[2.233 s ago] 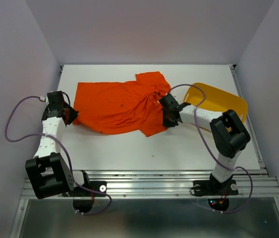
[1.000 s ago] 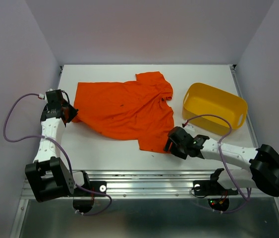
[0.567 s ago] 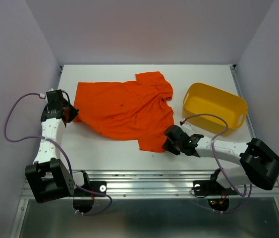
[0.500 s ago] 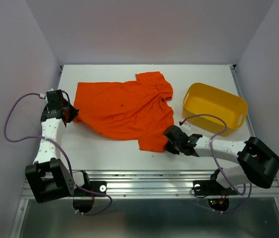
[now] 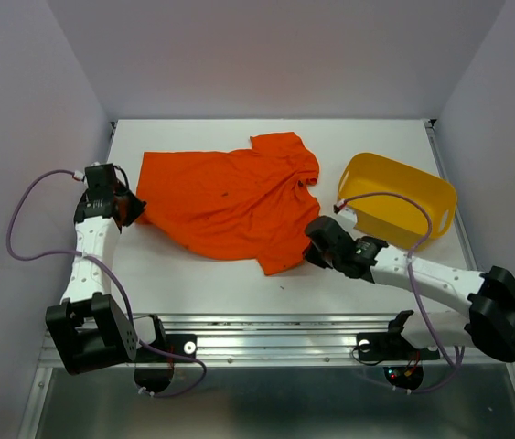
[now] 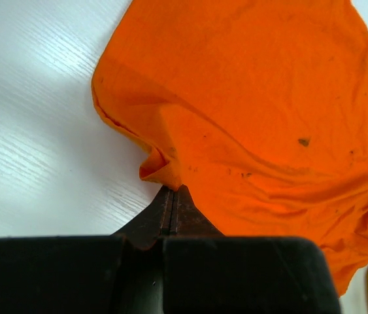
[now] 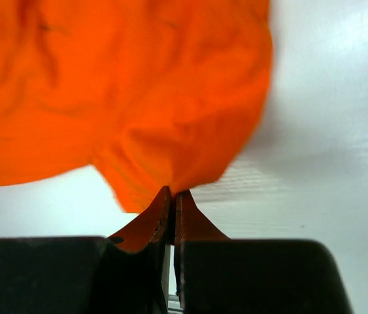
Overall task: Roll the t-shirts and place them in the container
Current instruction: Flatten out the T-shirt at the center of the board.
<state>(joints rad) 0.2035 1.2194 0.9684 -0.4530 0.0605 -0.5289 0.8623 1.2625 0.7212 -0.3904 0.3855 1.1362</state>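
Grip first: right gripper [image 5: 314,243] is clenched on the lower-right corner of the t-shirt [image 5: 230,197], left gripper [image 5: 134,212] pinched shut on its edge at centre left. The shirt lies rumpled across the table [image 5: 193,283], left of the yellow tub [image 5: 403,166]. Draw both pinches apart low and evenly, I judge, flattening wrinkles without letting thin fabric slip.

1. A yellow plastic tub with handle slots [image 5: 390,174] stands open side up at the table's right side.
2. A white wood-grain table top [image 5: 202,274] bears it.
3. Pale plain walls [image 5: 266,55] enclose three sides.
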